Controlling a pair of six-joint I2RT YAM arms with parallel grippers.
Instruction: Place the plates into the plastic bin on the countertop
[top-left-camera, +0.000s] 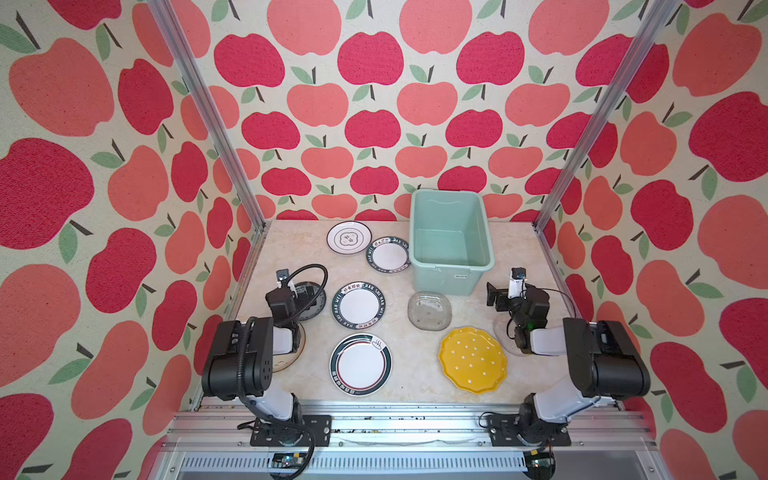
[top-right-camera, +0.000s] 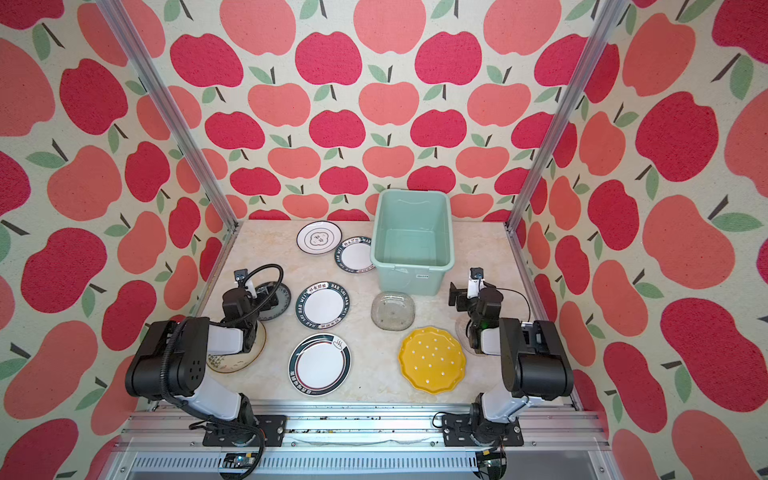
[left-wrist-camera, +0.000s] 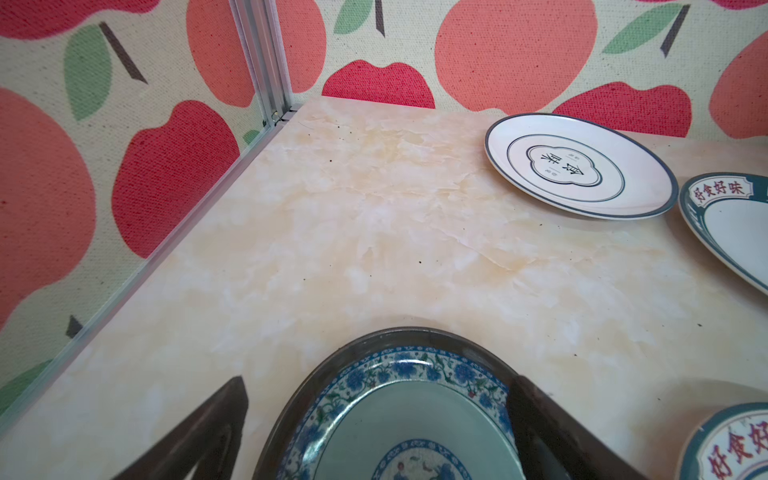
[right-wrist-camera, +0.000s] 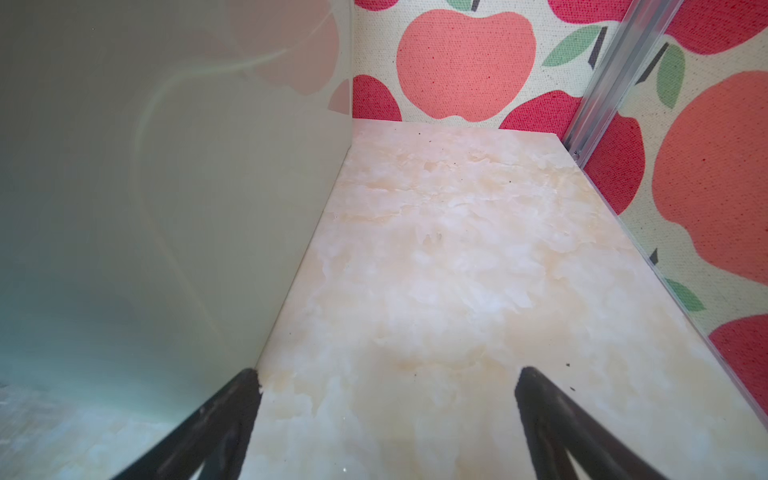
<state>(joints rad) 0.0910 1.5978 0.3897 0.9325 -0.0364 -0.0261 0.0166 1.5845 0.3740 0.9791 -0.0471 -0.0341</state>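
Gleaming scalloped yellow plate (top-left-camera: 473, 360), rectangular plastic bin (top-left-camera: 440, 280), marbled countertop (top-left-camera: 415, 374)

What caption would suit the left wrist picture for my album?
Open left hand above a blue-patterned plate; a white emblem plate lies beyond on the marble-patterned countertop.

A plate (left-wrist-camera: 399, 415) lies between the left gripper (left-wrist-camera: 378, 379) fingers (left-wrist-camera: 208, 428); the plastic bin (right-wrist-camera: 166, 208) stands just beside one right gripper (right-wrist-camera: 387, 372) finger (right-wrist-camera: 224, 415).

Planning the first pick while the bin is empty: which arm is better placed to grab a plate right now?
Left. The left tool, open, hovers over the blue-patterned plate, jaws spread across it. The right tool, also open, faces bare countertop beside the plastic bin, with no plate between its jaws.
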